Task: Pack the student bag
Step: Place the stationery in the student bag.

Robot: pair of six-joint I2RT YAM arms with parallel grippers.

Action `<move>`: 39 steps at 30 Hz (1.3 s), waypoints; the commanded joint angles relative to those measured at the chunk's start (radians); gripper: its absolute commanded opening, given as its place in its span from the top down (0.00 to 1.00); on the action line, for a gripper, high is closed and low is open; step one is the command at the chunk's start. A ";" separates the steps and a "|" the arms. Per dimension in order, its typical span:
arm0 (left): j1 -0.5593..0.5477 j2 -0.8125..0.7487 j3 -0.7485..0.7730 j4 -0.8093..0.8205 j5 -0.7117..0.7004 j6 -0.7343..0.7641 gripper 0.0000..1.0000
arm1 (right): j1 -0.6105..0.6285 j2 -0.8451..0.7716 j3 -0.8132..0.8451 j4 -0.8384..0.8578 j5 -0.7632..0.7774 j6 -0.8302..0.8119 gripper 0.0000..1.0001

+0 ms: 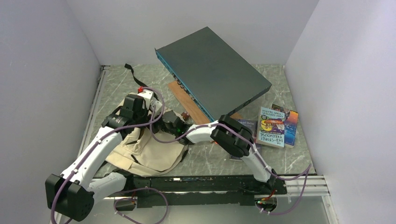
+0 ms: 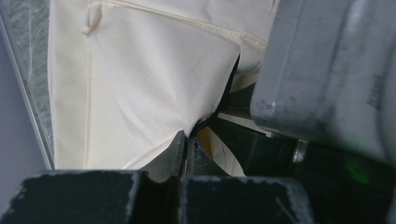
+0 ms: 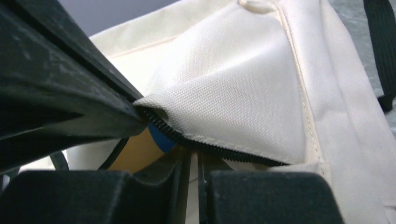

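We note left gripper [image 2: 184, 140] clamped on the student bag [image 1: 149, 154] zipper edge and right gripper's tips in the bag's opening, lower left; books [image 1: 275, 126] lie frame right, nearer the right arm.

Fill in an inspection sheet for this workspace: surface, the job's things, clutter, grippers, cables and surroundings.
Surface: grey marbled table, with a rail along the near edge.
Job's things: cream bag lying at the left, open at the zipper; books lie at the right, outside it.
Clutter: big dark grey box propped at a tilt; wooden board partly beneath it.
Grippers: left gripper shut on the bag's edge; right gripper nearly shut, its tips in the bag's opening.
Cables: purple cables run along both arms and cross above the bag.
Surroundings: plain white walls on three sides.
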 commanded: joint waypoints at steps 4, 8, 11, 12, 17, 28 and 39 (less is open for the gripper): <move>-0.017 -0.021 0.026 0.020 0.020 0.009 1.00 | 0.014 -0.006 0.062 -0.020 -0.046 -0.028 0.90; -0.017 -0.012 0.030 0.015 0.009 0.008 1.00 | 0.013 -0.125 -0.089 0.007 0.032 0.014 0.90; -0.017 -0.009 0.031 0.009 0.006 0.008 1.00 | 0.015 -0.232 -0.206 -0.023 0.082 0.047 0.87; -0.017 -0.009 0.031 0.009 0.005 0.007 1.00 | 0.015 -0.269 -0.238 -0.061 0.092 0.056 0.86; -0.017 0.003 0.038 0.000 0.007 0.007 1.00 | 0.055 -0.442 -0.375 -0.246 0.187 0.046 0.76; -0.026 0.046 0.050 -0.021 0.017 0.007 1.00 | 0.191 -0.741 -0.690 -0.529 0.396 0.058 0.53; -0.076 0.081 0.108 -0.126 0.010 0.003 1.00 | 0.215 -1.266 -0.957 -0.791 0.624 0.363 0.40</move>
